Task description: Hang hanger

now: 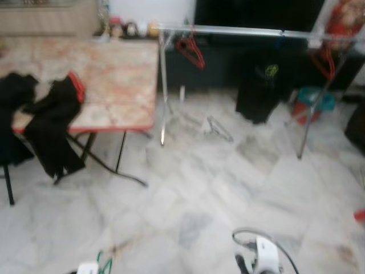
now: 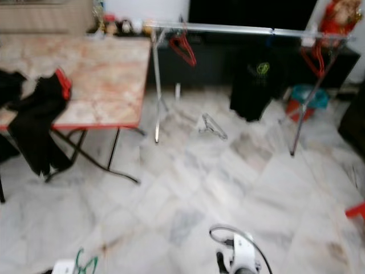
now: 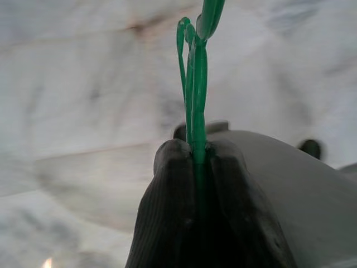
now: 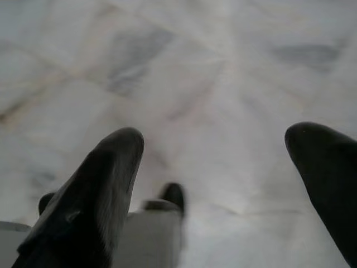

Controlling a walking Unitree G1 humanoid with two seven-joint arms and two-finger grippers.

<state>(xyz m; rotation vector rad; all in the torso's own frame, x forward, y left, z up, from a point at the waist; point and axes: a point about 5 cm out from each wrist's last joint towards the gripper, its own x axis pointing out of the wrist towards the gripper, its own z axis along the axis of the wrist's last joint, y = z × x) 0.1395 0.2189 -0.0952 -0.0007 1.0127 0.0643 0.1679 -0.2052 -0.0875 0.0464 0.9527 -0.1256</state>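
- The thin green plastic hanger (image 3: 196, 84), made of smooth looped rods, sits pinched between the two ribbed black fingers (image 3: 173, 206) of the left gripper (image 3: 192, 156), whose tips press together on it; the loops rise straight up out of the fingertips.
- From the head, that hanger (image 1: 102, 264) shows as a small green loop low at the robot's left, beside a white part of the left arm (image 1: 86, 268).
- The right gripper (image 4: 217, 151) hangs low on the robot's right with its smooth black fingers (image 4: 95, 190) spread wide and nothing between them, over the floor.
- Under both grippers lies a glossy pale marble tile floor (image 1: 188, 194) with grey veins.
- Well ahead of the grippers stands a long silver metal clothes rail (image 1: 239, 31) on slim angled legs.
- A red hanger (image 1: 191, 50) hangs near the rail's left end and another red hanger (image 1: 324, 61) near its right end.
- A black garment (image 1: 259, 85) hangs from the rail between them.
- On the floor below the rail lies a clear or grey wire-like hanger (image 1: 218, 128), blurred.
- Ahead and to the left of the left gripper stands a folding table (image 1: 114, 80) with a pinkish marbled top, red edge and thin dark legs.
- Black clothes (image 1: 51, 120) with a red trim drape over the table's near edge.
- A white cabled part of the right arm (image 1: 263, 254) shows low on the right.
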